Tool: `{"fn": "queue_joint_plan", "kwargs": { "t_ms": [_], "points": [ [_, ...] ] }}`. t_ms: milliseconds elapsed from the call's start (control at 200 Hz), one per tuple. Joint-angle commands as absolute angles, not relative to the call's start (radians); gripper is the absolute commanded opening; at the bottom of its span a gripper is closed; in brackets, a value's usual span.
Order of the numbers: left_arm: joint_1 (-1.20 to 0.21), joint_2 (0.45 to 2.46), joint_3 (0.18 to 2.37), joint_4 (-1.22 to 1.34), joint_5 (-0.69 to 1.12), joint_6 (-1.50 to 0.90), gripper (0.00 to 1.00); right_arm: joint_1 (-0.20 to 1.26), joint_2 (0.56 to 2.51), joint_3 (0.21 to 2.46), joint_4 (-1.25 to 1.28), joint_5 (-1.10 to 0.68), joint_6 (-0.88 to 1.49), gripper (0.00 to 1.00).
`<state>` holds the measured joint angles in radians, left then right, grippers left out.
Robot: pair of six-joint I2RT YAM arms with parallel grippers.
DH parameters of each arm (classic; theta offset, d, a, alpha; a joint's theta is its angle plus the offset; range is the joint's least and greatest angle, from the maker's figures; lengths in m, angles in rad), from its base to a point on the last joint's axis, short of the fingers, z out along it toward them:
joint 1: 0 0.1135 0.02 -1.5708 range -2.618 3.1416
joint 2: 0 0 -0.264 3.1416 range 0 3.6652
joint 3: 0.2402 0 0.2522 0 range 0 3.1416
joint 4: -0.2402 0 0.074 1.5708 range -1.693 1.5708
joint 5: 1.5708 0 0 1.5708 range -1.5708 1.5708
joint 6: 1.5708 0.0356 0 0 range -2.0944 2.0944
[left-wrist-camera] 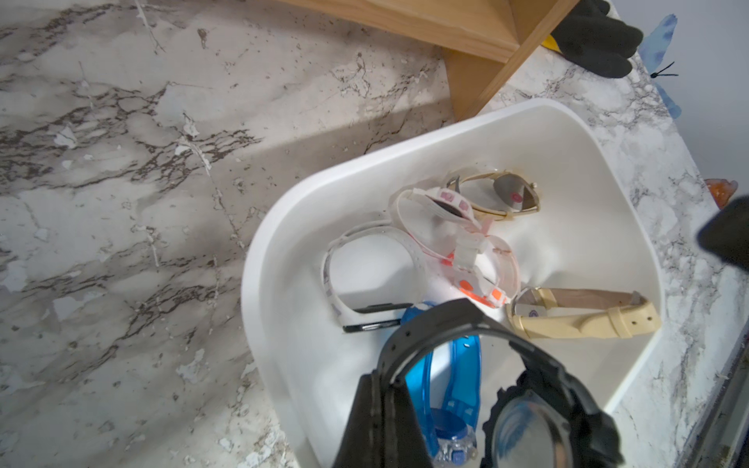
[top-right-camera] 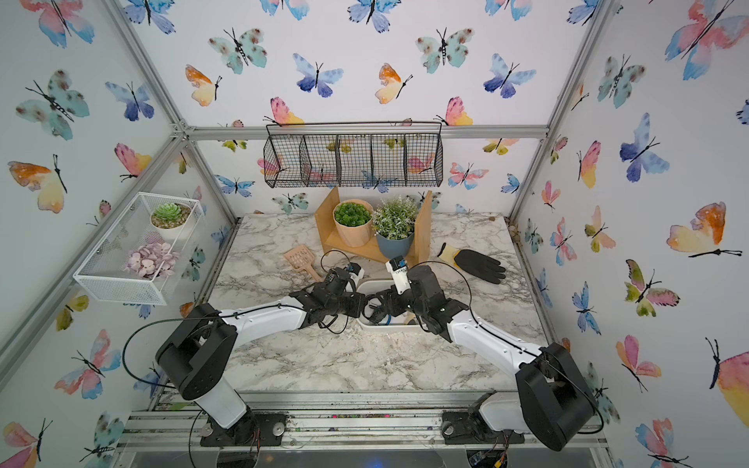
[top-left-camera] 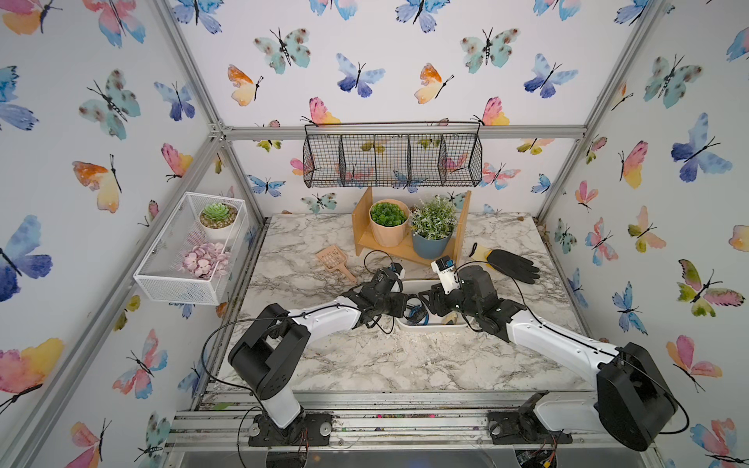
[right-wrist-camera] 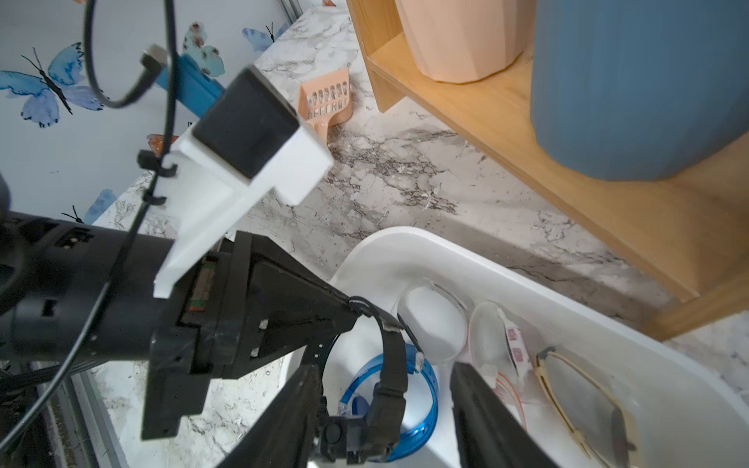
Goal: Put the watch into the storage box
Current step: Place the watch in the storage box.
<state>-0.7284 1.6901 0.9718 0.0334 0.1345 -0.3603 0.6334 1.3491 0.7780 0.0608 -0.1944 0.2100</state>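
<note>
Over on the left wall hangs the white mesh basket (top-left-camera: 190, 251). Down on the counter (top-left-camera: 385, 360), a peach scoop (top-left-camera: 334, 259) lies toward the back.

Here's the left arm reaching in. The left fingers (left-wrist-camera: 377, 417) are pinched tight on the strap of the black watch (right-wrist-camera: 395, 364), dangling it over the near-left end of the storage box (left-wrist-camera: 405, 150). It hangs right above a blue watch (left-wrist-camera: 446, 389) lying in the box; whether the black case touches anything below, I cannot tell.

Along the box floor lie a white band (left-wrist-camera: 329, 267), a clear band with orange dots (left-wrist-camera: 482, 291), a cream-strapped watch (left-wrist-camera: 587, 320) and a gold-coloured watch (left-wrist-camera: 510, 194).

From the other side, the right fingers (right-wrist-camera: 486, 413) stand apart and straddle the black case. One sits just beside it and the other is clear of it, so they grip nothing.

Behind the box is the wooden shelf (top-left-camera: 362, 219), with a peach pot (top-left-camera: 388, 233) and a blue pot (top-left-camera: 430, 245). Far right, a black glove (top-left-camera: 512, 263) lies flat.
</note>
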Motion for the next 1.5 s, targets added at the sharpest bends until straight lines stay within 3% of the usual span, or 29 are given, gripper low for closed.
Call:
{"fn": "queue_joint_plan", "kwargs": {
  "t_ms": [0, 135, 536, 746, 1251, 1497],
  "points": [
    [-0.724, 1.716, 1.002, 0.035, 0.106, -0.36, 0.0, 0.627, 1.36, 0.796, 0.04, -0.203, 0.222, 0.58],
    [-0.721, 1.733, 1.017, 0.032, 0.103, -0.359, 0.0, 0.627, 1.374, 0.804, 0.034, -0.213, 0.208, 0.59],
    [-0.719, 1.728, 1.02, 0.022, 0.092, -0.354, 0.29, 0.626, 1.406, 0.831, 0.025, -0.232, 0.191, 0.59],
    [-0.719, 1.686, 1.009, 0.018, 0.073, -0.354, 0.38, 0.627, 1.402, 0.838, 0.018, -0.235, 0.174, 0.59],
    [-0.68, 1.346, 0.852, 0.074, -0.007, -0.335, 0.43, 0.551, 1.303, 0.8, 0.066, -0.199, 0.199, 0.64],
    [-0.534, 1.097, 0.727, 0.046, -0.053, -0.302, 0.44, 0.498, 1.199, 0.745, 0.085, -0.042, 0.178, 0.7]
  ]
}}
